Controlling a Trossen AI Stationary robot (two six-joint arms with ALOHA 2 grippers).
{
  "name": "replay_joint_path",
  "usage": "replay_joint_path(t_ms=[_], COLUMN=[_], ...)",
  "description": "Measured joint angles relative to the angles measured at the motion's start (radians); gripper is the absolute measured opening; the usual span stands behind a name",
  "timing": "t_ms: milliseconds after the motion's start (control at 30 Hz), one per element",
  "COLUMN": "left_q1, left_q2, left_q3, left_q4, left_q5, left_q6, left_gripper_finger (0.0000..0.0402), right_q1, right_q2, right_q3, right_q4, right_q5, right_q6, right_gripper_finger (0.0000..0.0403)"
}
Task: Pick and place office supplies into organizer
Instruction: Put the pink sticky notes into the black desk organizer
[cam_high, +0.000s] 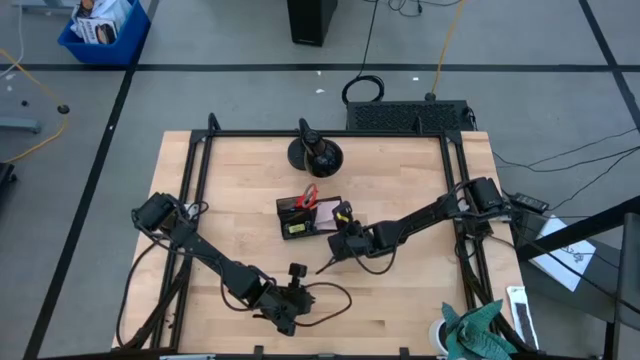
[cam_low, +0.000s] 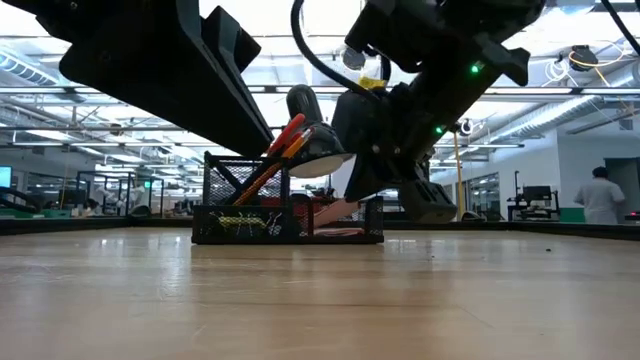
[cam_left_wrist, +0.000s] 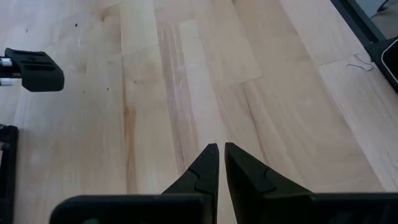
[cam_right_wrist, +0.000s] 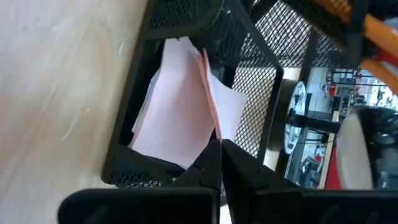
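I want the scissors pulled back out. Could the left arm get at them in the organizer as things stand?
Probably not easily. The left gripper sits near the table's front edge, and the right gripper is at the organizer, crowding the way to the scissors.

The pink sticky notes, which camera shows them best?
The right wrist view: the sticky notes are in the middle of the picture, lying in a compartment of the organizer, just past the right gripper. The high view shows only a pale patch beside that gripper; the low view a pink sliver behind mesh; the left wrist view nothing.
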Motion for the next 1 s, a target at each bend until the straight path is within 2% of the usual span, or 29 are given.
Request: replay_joint_path(t_ms=[233,600,1000], left_q1=[0.000,0.000,0.000], left_q2=[0.000,0.000,0.000], left_q3=[0.000,0.000,0.001], left_q4=[0.001,0.002,0.002], left_q5=[0.000,0.000,0.000], left_q6=[0.000,-0.003,-0.006], left_gripper_finger=[0.0035,0.0035,0.0035], right_q1=[-0.005,0.002,0.040], right_q2=[-0.001,-0.003,-0.043], right_q3=[-0.010,-0.010,-0.014], right_q4=[-0.003,0.001,-0.050], right_q5=[-0.072,-0.056,-0.055], right_q6=[0.032,0.060,0.094], right_gripper_finger=[0.0004,0.0075,0.0124])
